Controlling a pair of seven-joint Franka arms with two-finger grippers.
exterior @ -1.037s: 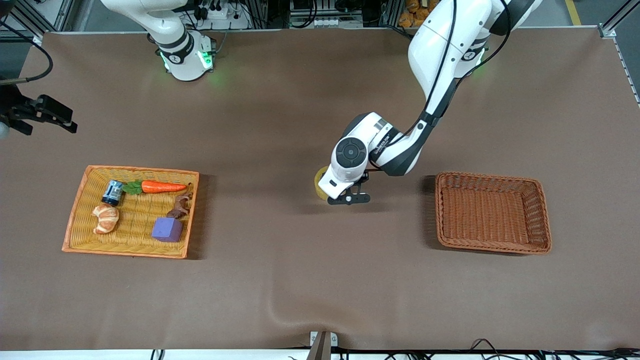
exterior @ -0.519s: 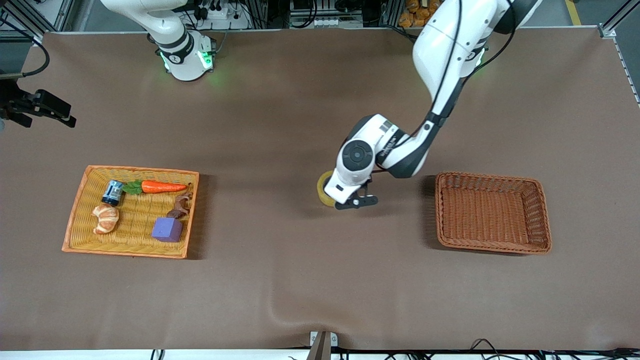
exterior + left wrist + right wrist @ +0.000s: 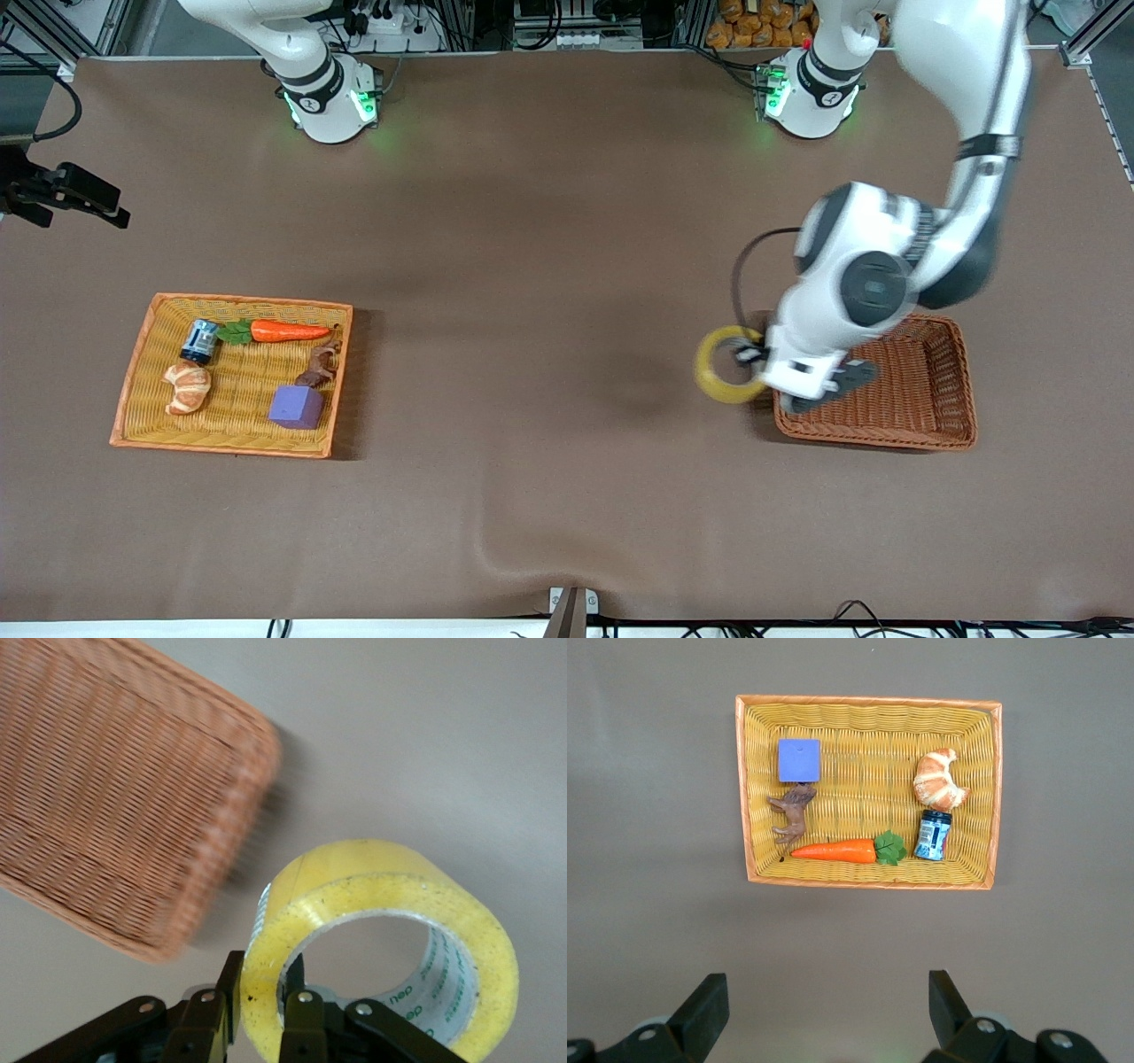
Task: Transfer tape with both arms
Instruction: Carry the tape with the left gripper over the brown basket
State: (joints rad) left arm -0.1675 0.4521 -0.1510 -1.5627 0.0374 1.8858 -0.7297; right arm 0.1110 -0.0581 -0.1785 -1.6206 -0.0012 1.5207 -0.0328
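Now left gripper (image 3: 262,1010) jaws pinch glossy yellow tape (image 3: 726,364) ring beside woven brown basket (image 3: 921,421); right gripper (image 3: 824,1010) jaws spread.

- The left arm's black two-finger gripper (image 3: 753,370) now hangs over the rim of the brown wicker basket (image 3: 921,425) at the left arm's end of the table; a second ago it was low over the bare middle of the table.
- The ring-shaped roll of yellowish translucent packing tape (image 3: 728,365), pinched through its wall by the left gripper's fingers (image 3: 301,1020), has travelled with it and now sits clear of the table, just beside the basket's edge.
- The right arm's black gripper (image 3: 66,190) has stayed nearly still at the right arm's end of the table, its fingers spread.
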